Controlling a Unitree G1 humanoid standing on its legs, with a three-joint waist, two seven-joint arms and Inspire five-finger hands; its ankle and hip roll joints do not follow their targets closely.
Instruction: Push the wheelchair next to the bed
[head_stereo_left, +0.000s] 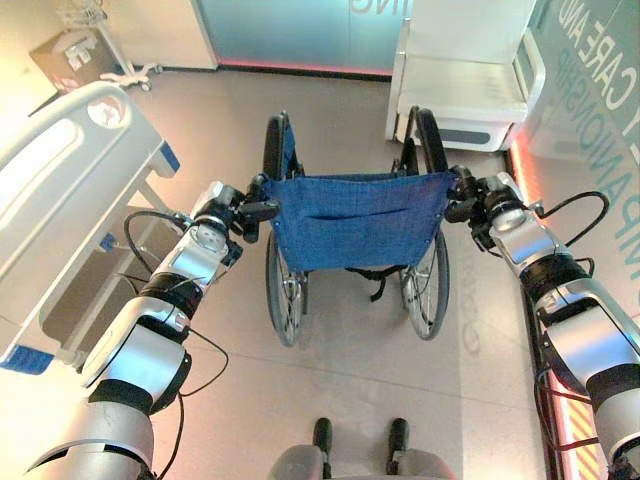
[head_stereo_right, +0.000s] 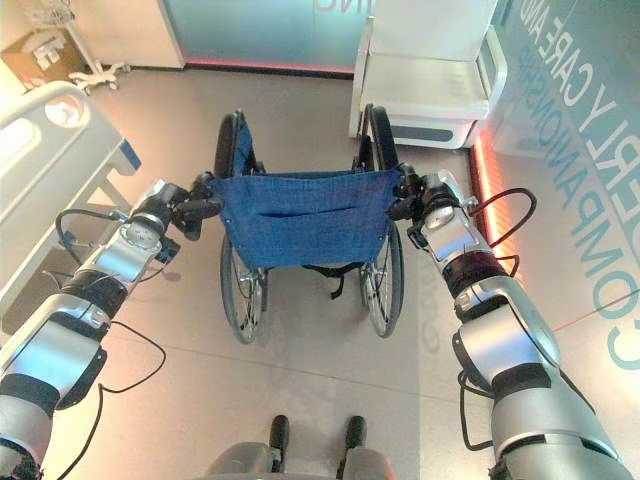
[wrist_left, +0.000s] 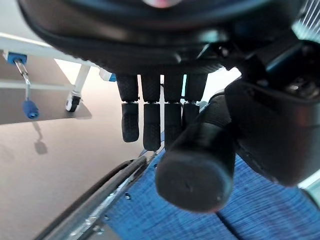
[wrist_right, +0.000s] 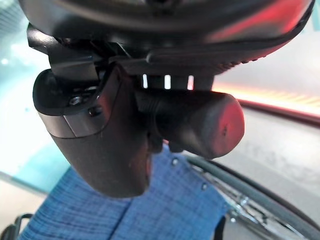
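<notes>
Here, wheelchair (head_stereo_left: 355, 230) handles inside both hands' fingers (wrist_left: 150, 125), bed (head_stereo_left: 60, 190) leftward.

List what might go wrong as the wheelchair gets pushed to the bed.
1. The bed lies to the left, so the wheelchair must turn; its left wheel may clip the bed frame.
2. The left hand and right hand each grip a handle; uneven pushing may make it veer.
3. The white chair stands just ahead; pushing straight may hit it.
</notes>
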